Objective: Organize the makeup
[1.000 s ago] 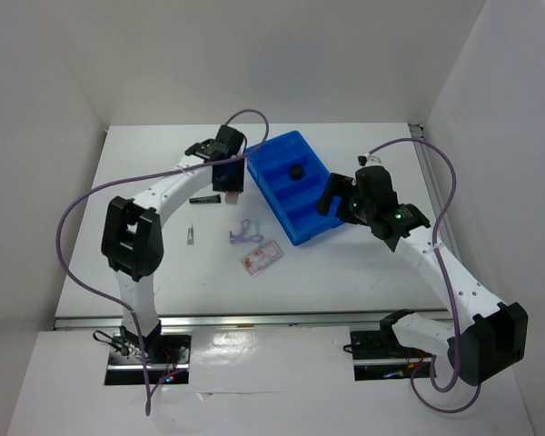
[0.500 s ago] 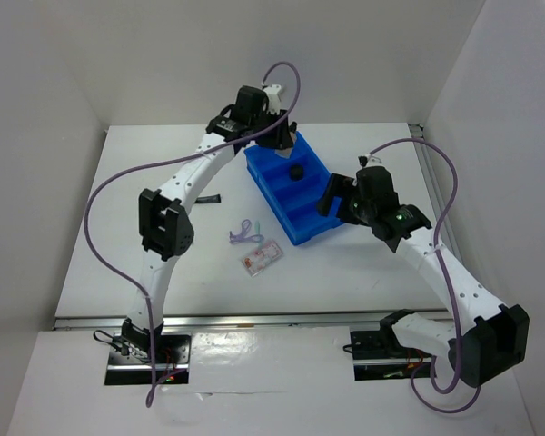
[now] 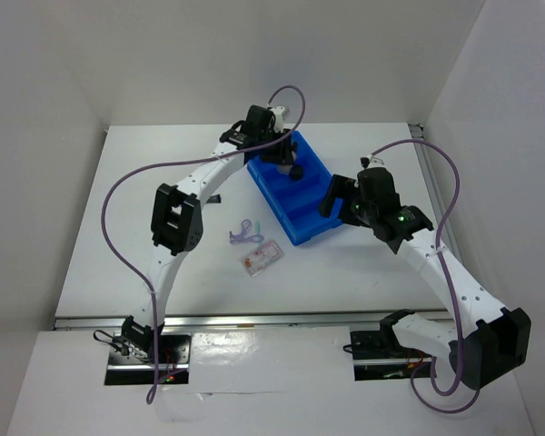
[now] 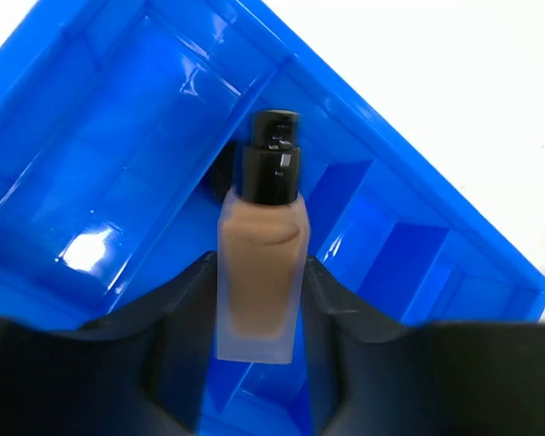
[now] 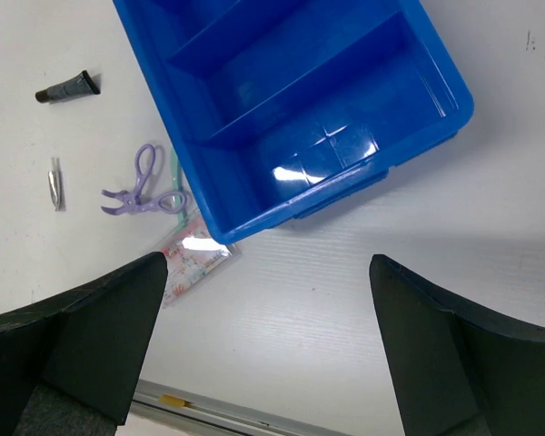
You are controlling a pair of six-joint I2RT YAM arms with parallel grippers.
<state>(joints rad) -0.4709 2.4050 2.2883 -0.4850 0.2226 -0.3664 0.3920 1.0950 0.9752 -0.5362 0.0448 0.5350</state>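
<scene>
My left gripper [image 3: 278, 156] is shut on the beige black-capped bottle [image 4: 262, 272] and holds it over the blue tray [image 3: 309, 211], above its far compartments [image 4: 127, 154]. A dark shape behind the bottle [image 4: 220, 178] may be the round black puff; it is mostly hidden. My right gripper [image 5: 263, 354] is open and empty, over the table just near-right of the tray [image 5: 409, 82]. On the table left of the tray lie the slim black tube [image 5: 68, 87], the tiny silver piece [image 5: 55, 183], the lilac looped tool [image 3: 243, 232] and the clear pink-red packet [image 3: 262, 258].
The left arm arches over the table's left half, and its elbow [image 3: 176, 219] covers the silver piece in the top view. White walls close in the table at the back and sides. A metal rail [image 5: 218, 413] runs along the near edge.
My left arm has carried the bottle from the table left of the tray to over the tray's far end. The right arm has not moved.
</scene>
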